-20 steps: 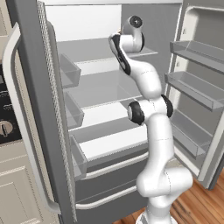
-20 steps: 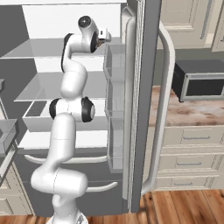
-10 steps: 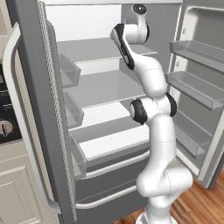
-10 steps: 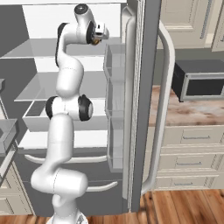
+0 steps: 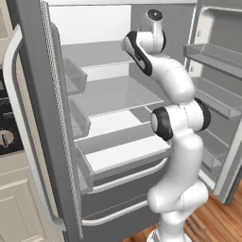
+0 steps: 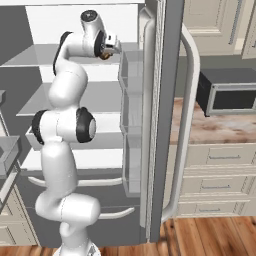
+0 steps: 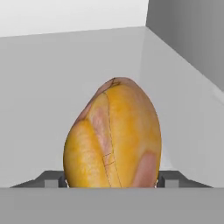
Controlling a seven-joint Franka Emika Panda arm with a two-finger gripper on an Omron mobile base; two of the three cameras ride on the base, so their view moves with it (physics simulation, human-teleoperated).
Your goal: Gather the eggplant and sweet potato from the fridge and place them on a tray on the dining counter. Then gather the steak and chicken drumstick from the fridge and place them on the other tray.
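Right now you have the arm reaching high into the open fridge [image 5: 113,99], and the gripper [image 6: 111,49] sits level with the top shelf [image 5: 101,52], close beside the door bins [image 6: 131,75] that hang on the inside of the right-hand door. Those bins are the nearest thing to your hand; from the right base view the gripper stands just short of the top one. On the other side, the left door [image 5: 38,118] swings out with its own bins [image 5: 75,78], well apart from the hand.

Between your fingertips sits the sweet potato [image 7: 114,135], an orange-yellow oval with pinkish patches. Both fingers [image 7: 51,181] press its flanks at the wide end, so the jaws are clamped on it. Its long axis runs away from the hand, along the gripper, with the narrower tip pointing toward the fridge's pale back wall. From the right base view you catch a small brownish spot of it at the hand.
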